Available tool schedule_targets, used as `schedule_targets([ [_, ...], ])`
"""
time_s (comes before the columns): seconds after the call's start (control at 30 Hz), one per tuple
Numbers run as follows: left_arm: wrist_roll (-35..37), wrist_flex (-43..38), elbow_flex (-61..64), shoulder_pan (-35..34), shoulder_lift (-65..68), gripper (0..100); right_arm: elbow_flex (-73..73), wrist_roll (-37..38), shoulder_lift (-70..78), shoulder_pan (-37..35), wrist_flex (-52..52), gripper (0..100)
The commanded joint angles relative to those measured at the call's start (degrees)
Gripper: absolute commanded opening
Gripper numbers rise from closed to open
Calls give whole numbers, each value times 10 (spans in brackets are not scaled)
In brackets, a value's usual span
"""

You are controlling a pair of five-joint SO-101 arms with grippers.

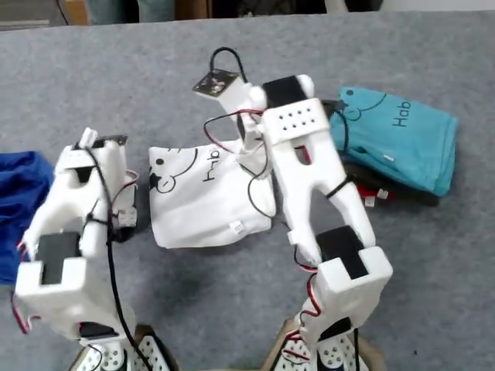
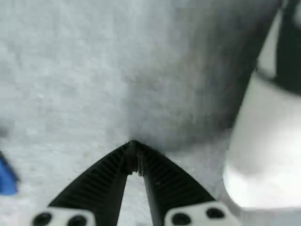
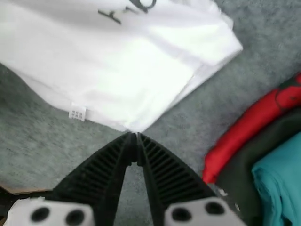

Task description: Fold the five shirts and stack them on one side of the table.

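Observation:
A folded white shirt (image 1: pixel 203 197) (image 3: pixel 117 66) with a black print lies mid-table. At the right sits a stack with a teal shirt (image 1: pixel 398 137) (image 3: pixel 282 186) on top of a red shirt (image 3: pixel 256 125) and a dark shirt (image 3: pixel 247 172). A blue shirt (image 1: pixel 17 202) lies loose at the left edge. My right gripper (image 3: pixel 133 139) (image 1: pixel 249 148) is shut, its tips lined up with a corner of the white shirt and nothing visibly between them. My left gripper (image 2: pixel 134 153) (image 1: pixel 129 219) is shut over bare grey felt, just left of the white shirt.
Grey felt (image 1: pixel 193 294) covers the table. A strip of blue cloth (image 2: pixel 5 176) and a blurred white shape (image 2: pixel 263 155) flank the left gripper. Both arm bases stand at the near edge. Bare felt stretches along the far side.

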Motion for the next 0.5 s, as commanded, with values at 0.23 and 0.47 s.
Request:
schedule_targets([
  [0.23,1,15,-132,86,-107,29,123,-4,-189,23,-6,15],
  [0.47,47,-73,-192,99,56,29,306,-99,-165,29,-195,15],
])
